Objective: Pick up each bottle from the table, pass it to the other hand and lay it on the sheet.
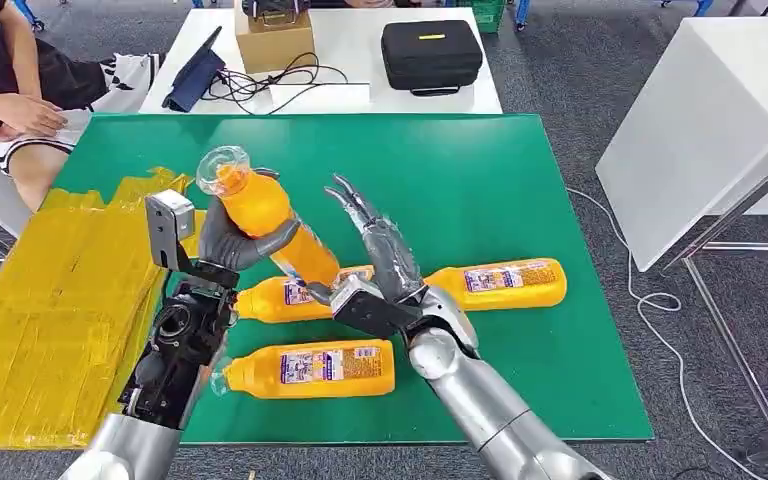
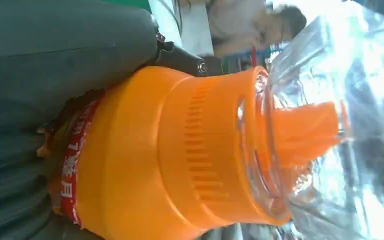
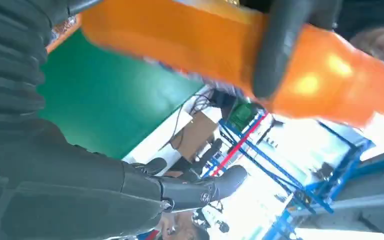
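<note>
My left hand (image 1: 232,243) grips an orange bottle (image 1: 265,212) above the green table (image 1: 480,170). The bottle is tilted, with its clear cap (image 1: 222,165) up and to the left. The left wrist view shows the held bottle's neck (image 2: 180,160) close up. My right hand (image 1: 378,248) is open with its fingers spread, just right of the bottle's lower end. In the right wrist view the bottle (image 3: 180,40) hangs in front of my right hand's thumb (image 3: 200,187). Three more orange bottles lie on the table: one (image 1: 507,283), one (image 1: 312,368) and one (image 1: 275,299) partly hidden. The yellow sheet (image 1: 50,310) lies at the left.
A person (image 1: 20,70) sits at the far left beside the table. Behind stands a white table (image 1: 360,60) with a black case (image 1: 430,55), a cardboard box (image 1: 273,40) and cables. Another white table (image 1: 700,130) stands at the right.
</note>
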`<state>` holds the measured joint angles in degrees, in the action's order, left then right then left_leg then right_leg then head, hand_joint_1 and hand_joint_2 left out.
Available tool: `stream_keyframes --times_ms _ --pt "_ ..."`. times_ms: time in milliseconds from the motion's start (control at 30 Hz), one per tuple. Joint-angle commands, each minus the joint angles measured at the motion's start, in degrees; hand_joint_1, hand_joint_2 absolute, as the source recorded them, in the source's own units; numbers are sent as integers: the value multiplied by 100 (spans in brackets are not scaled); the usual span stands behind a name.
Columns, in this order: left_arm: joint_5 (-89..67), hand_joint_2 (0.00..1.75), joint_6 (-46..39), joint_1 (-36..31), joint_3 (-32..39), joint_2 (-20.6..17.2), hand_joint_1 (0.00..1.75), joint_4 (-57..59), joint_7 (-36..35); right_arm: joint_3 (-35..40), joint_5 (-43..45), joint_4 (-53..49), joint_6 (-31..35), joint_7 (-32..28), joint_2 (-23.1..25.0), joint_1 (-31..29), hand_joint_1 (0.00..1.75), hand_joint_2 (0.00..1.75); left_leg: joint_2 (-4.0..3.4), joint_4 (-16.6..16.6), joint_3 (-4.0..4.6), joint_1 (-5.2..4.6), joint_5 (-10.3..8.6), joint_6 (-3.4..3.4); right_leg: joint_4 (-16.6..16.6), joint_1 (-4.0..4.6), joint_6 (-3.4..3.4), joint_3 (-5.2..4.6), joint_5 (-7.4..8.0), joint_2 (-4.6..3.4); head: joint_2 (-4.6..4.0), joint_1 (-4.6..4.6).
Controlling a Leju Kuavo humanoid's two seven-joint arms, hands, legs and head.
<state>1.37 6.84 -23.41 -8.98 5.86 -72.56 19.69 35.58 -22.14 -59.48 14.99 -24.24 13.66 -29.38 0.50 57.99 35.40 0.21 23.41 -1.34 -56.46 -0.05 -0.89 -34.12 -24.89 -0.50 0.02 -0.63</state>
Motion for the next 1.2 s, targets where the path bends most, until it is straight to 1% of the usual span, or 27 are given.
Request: stream_keyframes --times_ms 33,100,133,200,233,267,333,367,400,433,467,567,633,667,700,733,767,833,867,900,933,967,1000,1100,1167,1200 --pt "-1606 175 -1231 -590 352 -266 175 278 -189 -371 -123 -1415 170 605 -651 468 0 175 16 1 -16 5 6 6 3 6 -1 24 -11 23 0 2" --pt "-2146 175 -1598 -760 422 -383 175 144 -264 -491 -265 -1718 271 678 -795 628 0 175 18 3 -2 6 1 4 1 6 -1 11 -5 21 0 0" --pt "-2283 175 -1650 -818 461 -417 175 82 -310 -534 -285 -1837 251 703 -845 694 0 175 20 6 -11 8 6 6 1 8 -2 21 -10 26 0 2" --pt "-2692 175 -1840 -905 488 -519 175 -7 -411 -580 -386 -1978 218 706 -910 767 0 175 16 3 0 4 1 3 0 4 -1 8 -5 18 0 0" --pt "-3023 175 -2018 -922 484 -574 175 -50 -470 -595 -458 -2051 210 712 -934 801 0 175 20 7 -9 6 7 4 -1 7 -2 20 -11 24 0 2" --pt "-3272 175 -2127 -936 483 -595 175 -96 -512 -621 -537 -2132 221 740 -955 834 0 175 8 3 1 4 2 3 0 4 -1 5 -3 11 0 0" --pt "-3357 175 -2123 -938 493 -594 175 -152 -533 -651 -581 -2208 212 771 -967 857 0 175 9 4 -10 4 8 4 -1 4 -2 18 -10 15 0 2" --pt "-3659 175 -2219 -972 422 -634 175 -134 -567 -676 -635 -2252 223 793 -983 872 0 175 6 2 -3 3 4 3 0 3 -1 9 -5 10 0 0" --pt "-4030 175 -2362 -1059 391 -642 175 -98 -644 -738 -689 -2327 247 817 -1011 896 0 175 6 5 -30 5 18 8 -1 6 -3 38 -19 15 0 2" --pt "-4324 175 -2482 -1155 383 -633 175 -45 -740 -788 -721 -2377 251 838 -1026 897 0 175 11 4 -7 3 6 4 -2 3 -2 14 -9 16 0 0" --pt "-4599 175 -2560 -1248 364 -652 175 2 -810 -834 -746 -2408 249 853 -1035 892 0 175 15 4 -17 5 11 6 -1 5 -2 27 -14 22 0 2" --pt "-4639 175 -2521 -1356 419 -618 175 65 -821 -892 -777 -2435 216 874 -1032 891 0 175 13 5 3 3 1 3 -3 3 -2 3 -4 15 0 2" --pt "-4639 175 -2521 -1344 420 -618 175 71 -821 -889 -777 -2433 216 874 -1028 891 0 175 13 9 -22 6 14 6 -3 7 -4 33 -16 21 0 2" --pt "-4643 175 -2519 -1331 426 -615 175 68 -820 -885 -775 -2421 217 874 -1018 892 0 175 9 1 -13 1 6 4 0 2 -3 21 -8 13 0 0" --pt "-4651 175 -2516 -1312 432 -611 175 59 -815 -885 -776 -2408 218 873 -1012 890 0 175 7 2 -24 2 11 5 1 3 -3 31 -12 13 0 2" --pt "-4651 175 -2516 -1312 432 -611 175 59 -815 -885 -776 -2408 218 873 -1012 890 0 175 2 0 -6 2 3 3 2 2 -1 12 -3 6 0 0" --pt "-4651 175 -2516 -1312 432 -611 175 59 -815 -885 -776 -2408 218 873 -1012 890 0 175 3 1 -17 2 8 5 1 2 -2 23 -9 10 0 0" --pt "-4651 175 -2516 -1312 432 -611 175 59 -815 -885 -776 -2408 218 873 -1012 890 0 175 6 0 -8 1 4 3 1 1 -1 13 -5 10 0 2" --pt "-5001 175 -2637 -1355 344 -692 175 98 -877 -898 -775 -2414 223 875 -1007 885 0 175 6 1 -18 3 9 6 1 3 -2 24 -11 13 0 2" --pt "-5407 175 -2650 -1489 317 -753 175 218 -1078 -930 -785 -2453 232 874 -1015 862 0 175 3 3 -15 3 9 5 -1 3 -1 20 -10 9 0 0" --pt "-5637 175 -2724 -1642 283 -815 175 276 -1103 -956 -822 -2562 314 784 -1016 803 0 175 5 3 -3 2 4 4 -2 2 -1 8 -5 8 0 2" --pt "-6066 175 -2559 -1838 236 -895 175 289 -1421 -999 -840 -2700 256 896 -1017 761 0 175 6 6 -12 3 10 6 -5 3 -1 19 -11 12 0 0" --pt "-6439 175 -2264 -2027 208 -968 175 346 -1657 -1068 -873 -2806 170 1043 -1016 705 0 175 9 12 4 5 5 5 -8 6 -1 3 -7 14 0 2" --pt "-7143 175 -1696 -2376 113 -1133 175 999 -2000 -1225 -929 -2798 49 1166 -999 624 0 175 6 11 10 5 1 4 -9 5 -1 -5 -3 9 0 2" --pt "-7332 175 -1546 -2584 178 -1169 175 1578 -2190 -1328 -859 -2778 -8 1115 -952 668 0 175 7 7 -6 0 3 5 -9 1 -1 10 -7 12 0 0" --pt "-7295 175 -1470 -2668 307 -1128 175 1893 -2164 -1373 -877 -2758 -19 1069 -927 729 0 175 8 4 -6 0 1 5 -6 1 0 10 -5 13 0 2"
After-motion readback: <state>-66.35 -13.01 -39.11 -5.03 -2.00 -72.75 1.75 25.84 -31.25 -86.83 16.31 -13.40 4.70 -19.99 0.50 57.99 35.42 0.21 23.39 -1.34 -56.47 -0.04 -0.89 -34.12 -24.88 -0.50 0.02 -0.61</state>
